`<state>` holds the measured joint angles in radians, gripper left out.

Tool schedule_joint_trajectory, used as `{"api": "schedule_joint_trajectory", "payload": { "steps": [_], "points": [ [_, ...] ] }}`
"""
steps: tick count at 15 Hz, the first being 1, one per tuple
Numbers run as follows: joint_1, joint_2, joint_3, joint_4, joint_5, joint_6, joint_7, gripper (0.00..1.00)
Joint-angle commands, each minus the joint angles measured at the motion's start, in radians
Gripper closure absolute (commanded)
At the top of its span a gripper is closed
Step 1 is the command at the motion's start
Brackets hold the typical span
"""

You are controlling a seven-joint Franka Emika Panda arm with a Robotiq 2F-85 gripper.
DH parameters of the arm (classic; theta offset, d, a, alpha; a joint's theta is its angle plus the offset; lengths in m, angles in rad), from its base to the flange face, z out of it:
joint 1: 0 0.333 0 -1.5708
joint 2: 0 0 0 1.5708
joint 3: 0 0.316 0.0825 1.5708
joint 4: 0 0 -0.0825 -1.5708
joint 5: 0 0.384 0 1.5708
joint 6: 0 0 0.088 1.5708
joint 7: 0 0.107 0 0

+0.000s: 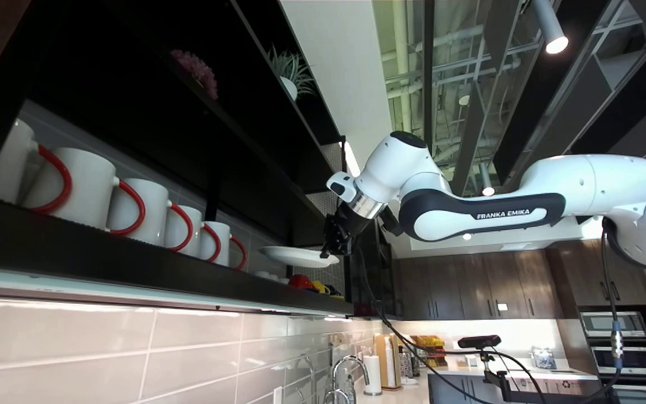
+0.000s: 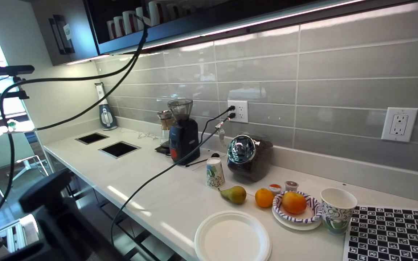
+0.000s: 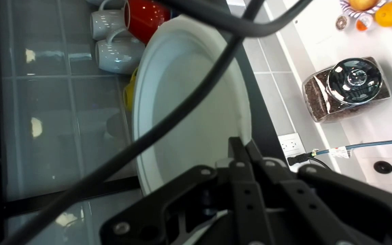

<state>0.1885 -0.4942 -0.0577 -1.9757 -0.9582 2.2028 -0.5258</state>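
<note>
One white plate (image 3: 206,117) had its four o'clock rim clamped in the gripper (image 3: 244,141) (wrist view). Red mug (image 3: 147,18) sat toward eleven o'clock.

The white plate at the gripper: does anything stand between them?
Nothing visible does: the gripper is shut on the rim of the white plate. A black cable crosses in front of the plate in the wrist view, but clear of the fingertips.
</note>
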Motion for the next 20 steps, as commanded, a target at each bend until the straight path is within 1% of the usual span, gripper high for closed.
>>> {"api": "schedule_joint_trajectory", "payload": {
  "steps": [1,4,5,6,8,11,13,16,18,20],
  "points": [
    [-0.033,0.002,0.026,0.002,0.017,0.008,-0.008,0.98],
    [-0.032,0.002,0.028,0.002,0.017,0.008,-0.008,0.98],
    [-0.035,-0.001,0.027,0.002,0.017,0.010,0.004,0.99],
    [-0.046,0.018,0.020,0.026,0.030,-0.007,0.022,0.99],
    [-0.051,0.037,-0.001,0.046,0.059,0.003,0.009,0.99],
    [-0.041,0.082,-0.047,0.100,0.145,0.032,-0.085,0.99],
    [-0.038,0.128,-0.065,0.151,0.219,0.041,-0.159,0.99],
    [-0.055,0.194,-0.056,0.211,0.280,0.058,-0.234,0.99],
    [-0.070,0.234,-0.036,0.235,0.279,0.072,-0.262,0.99],
    [-0.083,0.266,-0.014,0.252,0.252,0.089,-0.268,0.99]
  ]
}}
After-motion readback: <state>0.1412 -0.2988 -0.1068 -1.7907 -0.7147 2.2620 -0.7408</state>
